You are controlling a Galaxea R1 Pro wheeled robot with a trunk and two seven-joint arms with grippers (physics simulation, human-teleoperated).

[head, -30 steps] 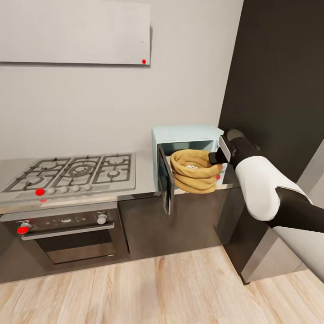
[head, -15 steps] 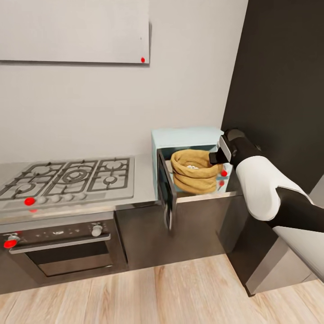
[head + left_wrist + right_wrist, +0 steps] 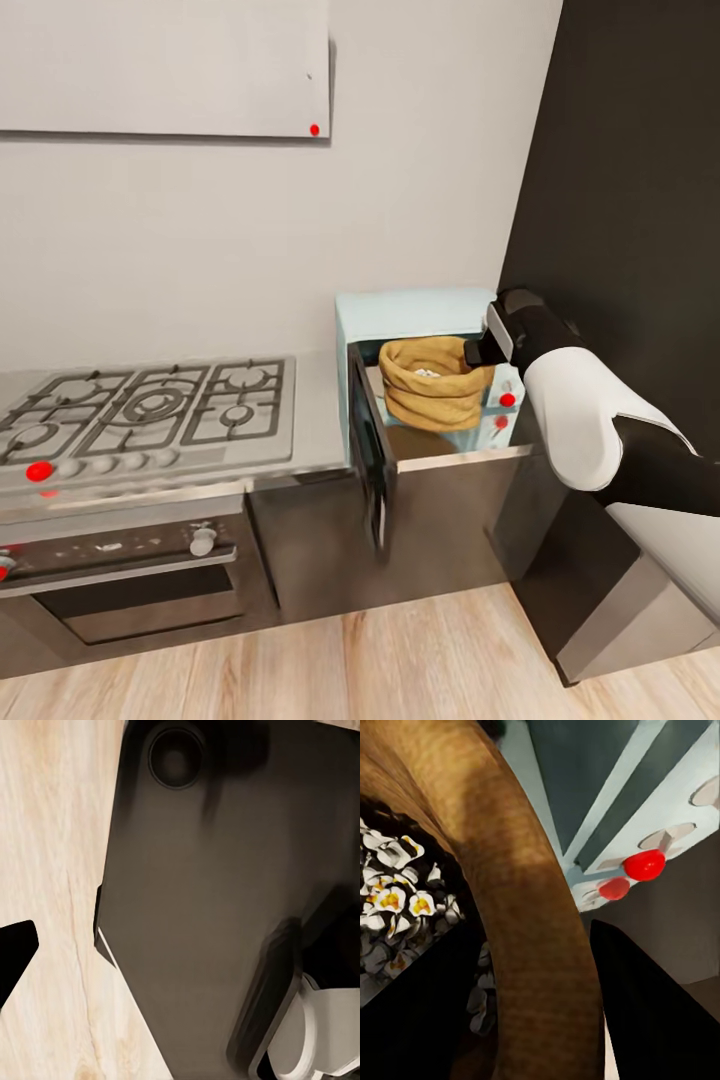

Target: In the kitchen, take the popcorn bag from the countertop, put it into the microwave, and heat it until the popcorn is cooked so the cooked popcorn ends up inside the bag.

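Popcorn (image 3: 394, 896) already looks popped in the bag (image 3: 432, 382), which hangs at the mouth of the open microwave (image 3: 400, 312) at my one o'clock. My right gripper (image 3: 532, 1020) pinches the bag's rim, so little seems left; I cannot tell how my left jaws stand.

I saw a grey wall (image 3: 200, 240) with a pale panel (image 3: 160, 65), a dark cabinet (image 3: 630, 180) at right, a hob (image 3: 140, 410) above an oven (image 3: 120, 580), and wood floor (image 3: 350, 670).
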